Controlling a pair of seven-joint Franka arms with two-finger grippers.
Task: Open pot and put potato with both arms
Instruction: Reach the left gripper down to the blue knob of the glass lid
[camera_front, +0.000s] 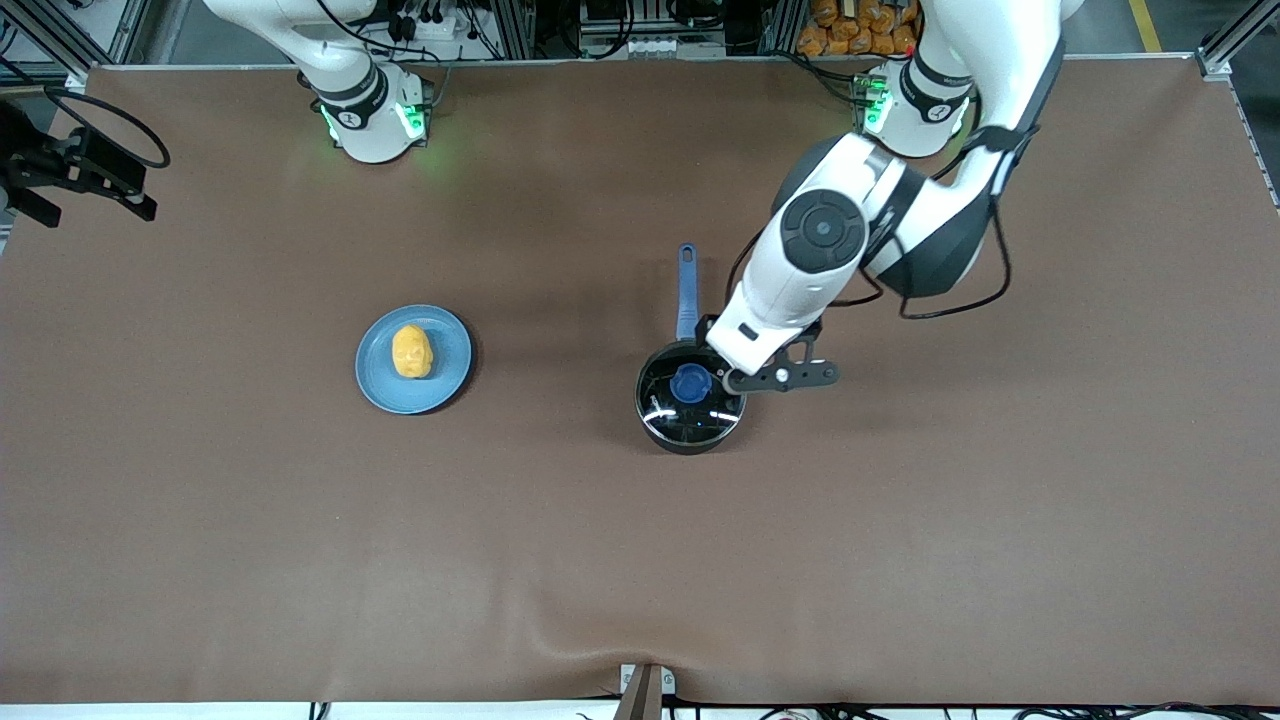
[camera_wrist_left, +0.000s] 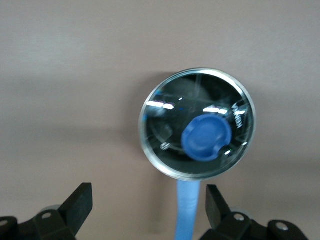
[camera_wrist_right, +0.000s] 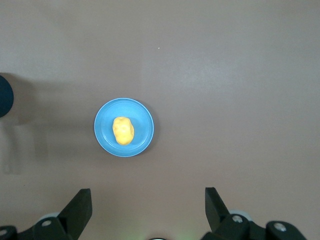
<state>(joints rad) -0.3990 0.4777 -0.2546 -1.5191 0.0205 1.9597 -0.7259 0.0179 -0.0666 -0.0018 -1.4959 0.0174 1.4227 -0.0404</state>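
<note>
The black pot stands mid-table with its glass lid on, blue knob up. Its blue handle points toward the robots' bases. My left gripper hangs open over the spot where the handle meets the rim. In the left wrist view the left gripper holds nothing, and the handle passes between its fingers without touching them. The yellow potato lies on a light-blue plate toward the right arm's end. My right gripper waits open, high above the plate and potato, at the left edge of the front view.
A brown cover spans the whole table. My black right gripper with a cable loop juts in at the left edge of the front view. A small bracket sits at the table edge nearest the front camera.
</note>
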